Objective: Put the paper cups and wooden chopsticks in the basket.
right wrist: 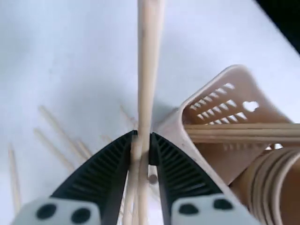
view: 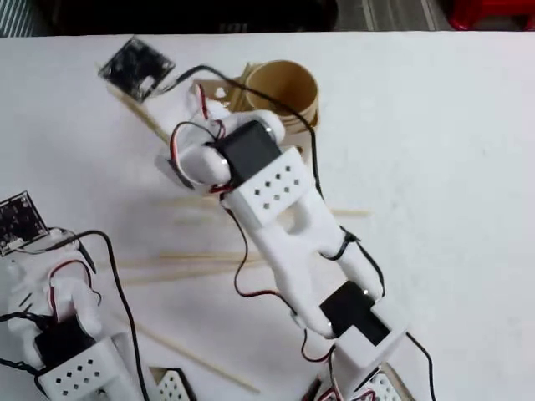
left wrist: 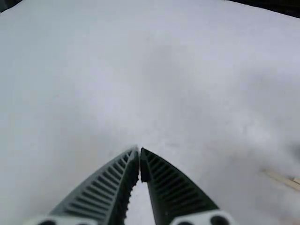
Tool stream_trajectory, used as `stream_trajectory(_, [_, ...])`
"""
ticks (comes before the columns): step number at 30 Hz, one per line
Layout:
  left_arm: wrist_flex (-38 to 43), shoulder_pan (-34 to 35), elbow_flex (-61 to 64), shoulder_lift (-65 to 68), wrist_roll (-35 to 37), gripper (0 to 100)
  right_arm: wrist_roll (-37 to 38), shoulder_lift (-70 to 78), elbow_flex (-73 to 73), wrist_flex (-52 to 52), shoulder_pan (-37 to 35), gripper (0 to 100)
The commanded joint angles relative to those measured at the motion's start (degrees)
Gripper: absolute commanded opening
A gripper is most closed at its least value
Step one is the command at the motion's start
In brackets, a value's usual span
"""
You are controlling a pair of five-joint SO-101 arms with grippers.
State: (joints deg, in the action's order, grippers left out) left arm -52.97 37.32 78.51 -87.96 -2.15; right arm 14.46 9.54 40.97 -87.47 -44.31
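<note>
Two arms on show! Left gripper (left wrist: pixel 139 151), well away from the basket (right wrist: pixel 220 101), sits pinched together on nothing over bare table (left wrist: pixel 140 70), parked out of the way. Several loose chopsticks (view: pixel 191 268) lie apart from the basket, waiting their turn. Right gripper (right wrist: pixel 143 136) is clamped on the held chopsticks (right wrist: pixel 147 70), a pair I think, hard to count, just beside the basket's wall, lined up to join the paper cups (view: pixel 282 90) nested inside.

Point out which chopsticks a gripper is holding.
The held chopsticks, clamped in the right gripper beside the basket. The loose chopsticks all lie flat on the table, untouched.
</note>
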Motion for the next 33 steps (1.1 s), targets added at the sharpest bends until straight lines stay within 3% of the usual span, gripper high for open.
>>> stream_trajectory(1, [1.4, 0.5, -0.3, -0.6, 0.0, 3, -2.5, -3.4, 6.2, -0.1, 0.8, 1.9])
stream_trajectory(9, [1.4, 0.5, -0.3, -0.6, 0.0, 3, -3.5, -2.9, 15.9, 2.8, 3.1, 1.9])
stream_trajectory(16, [1.4, 0.4, -0.3, -0.6, -0.1, 3, -9.0, -2.9, 19.1, 10.1, 6.9, 1.9])
stream_trajectory(24, [1.4, 0.4, -0.3, -0.6, -0.1, 3, -9.0, -2.9, 13.9, 22.4, 8.7, 1.9])
stream_trajectory(33, [1.4, 0.4, -0.3, -0.6, -0.1, 3, -10.9, -3.4, -3.5, 36.1, 10.8, 1.9])
